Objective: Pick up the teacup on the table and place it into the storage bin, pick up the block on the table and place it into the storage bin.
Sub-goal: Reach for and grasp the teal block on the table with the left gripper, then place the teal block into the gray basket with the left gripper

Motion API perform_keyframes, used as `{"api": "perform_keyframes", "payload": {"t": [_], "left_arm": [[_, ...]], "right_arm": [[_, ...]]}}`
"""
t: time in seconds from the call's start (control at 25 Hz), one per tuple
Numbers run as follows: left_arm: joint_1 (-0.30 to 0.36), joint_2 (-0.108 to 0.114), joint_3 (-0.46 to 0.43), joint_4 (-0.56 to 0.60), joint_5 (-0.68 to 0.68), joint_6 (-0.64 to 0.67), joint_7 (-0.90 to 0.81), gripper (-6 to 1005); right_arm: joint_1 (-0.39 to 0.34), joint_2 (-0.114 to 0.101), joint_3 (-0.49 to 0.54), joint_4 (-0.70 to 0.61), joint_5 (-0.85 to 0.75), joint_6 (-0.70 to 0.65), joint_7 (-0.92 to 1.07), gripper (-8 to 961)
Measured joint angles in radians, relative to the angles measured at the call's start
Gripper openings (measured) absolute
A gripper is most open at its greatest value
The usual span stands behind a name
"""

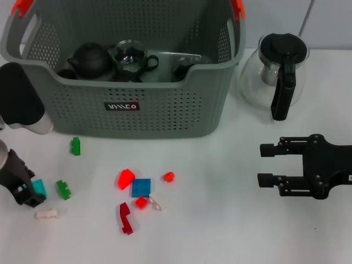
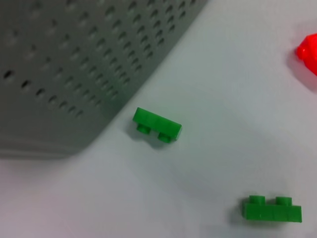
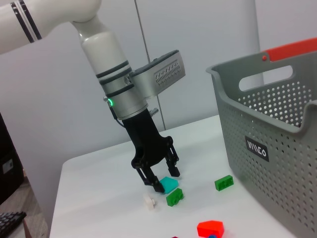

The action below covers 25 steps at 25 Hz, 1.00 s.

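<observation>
Teal block [image 1: 39, 187] between left tool's [image 1: 27, 193] fingers, on table [image 1: 220, 220]

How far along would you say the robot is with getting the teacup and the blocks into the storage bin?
Teaware already sits in the storage bin, though I cannot pick out a teacup for certain; none stands on the table. In hand: the left gripper is down at the teal block, fingers around it, not lifted. Left: the green blocks, red pieces and blue block lie scattered. The right gripper hovers open, idle.
</observation>
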<state>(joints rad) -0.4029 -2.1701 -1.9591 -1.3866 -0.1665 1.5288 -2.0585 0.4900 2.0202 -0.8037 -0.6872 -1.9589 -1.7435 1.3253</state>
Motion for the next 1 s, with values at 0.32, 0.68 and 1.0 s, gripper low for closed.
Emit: {"api": "perform_keyframes", "payload": {"t": [0.32, 0.68, 1.0], "left_arm": [[-0.015, 0.001, -0.007, 0.009, 0.000, 0.006, -0.008, 479], [-0.018, 0.002, -0.020, -0.024, -0.022, 0.050, -0.013, 393], [-0.097, 0.030, -0.320, -0.172, -0.346, 0.310, 0.101, 402]], "right_arm": [[-0.004, 0.000, 0.000, 0.000, 0.000, -0.001, 0.000, 687], [-0.004, 0.000, 0.000, 0.000, 0.000, -0.001, 0.000, 688], [-0.001, 0.000, -0.001, 0.000, 0.000, -0.002, 0.000, 688]]}}
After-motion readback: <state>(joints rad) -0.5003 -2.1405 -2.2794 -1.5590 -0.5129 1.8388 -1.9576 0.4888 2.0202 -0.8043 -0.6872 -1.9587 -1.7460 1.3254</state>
